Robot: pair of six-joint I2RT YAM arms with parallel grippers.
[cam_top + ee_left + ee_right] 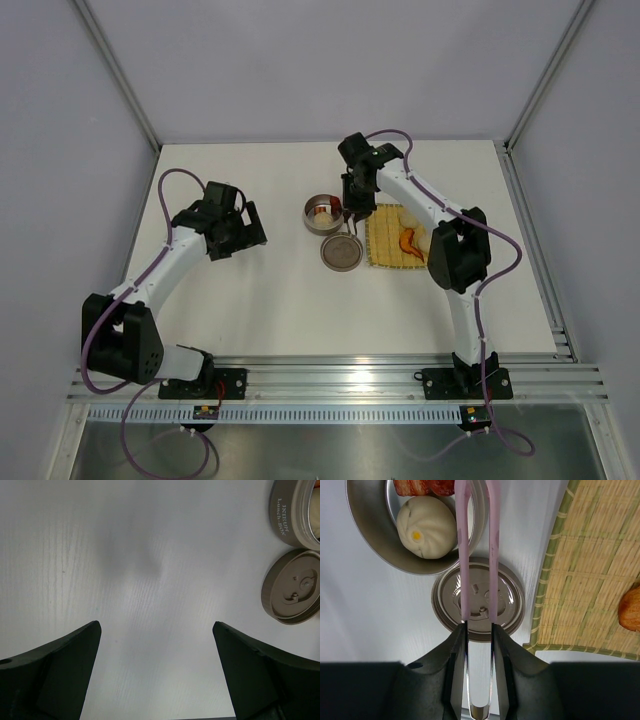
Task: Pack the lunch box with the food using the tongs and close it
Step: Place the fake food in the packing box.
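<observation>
Right pincer [477, 630] grips tongs [465, 555] reaching over lunch box [367, 530].

This is a robotics lab test cell, not a home or kitchen. A bare white rectangular tabletop [280, 300] is boxed in behind and on both sides by plain grey panel walls [60, 150] framed by slim aluminium corner posts [117, 75]. Along the tabletop's near edge runs a slotted aluminium rail [340, 380]. Bolted to the rail are 2 white-and-black machines, the left robot arm [150, 280] and the right robot arm [465, 320], both trailing exposed purple cables [84, 350].
</observation>
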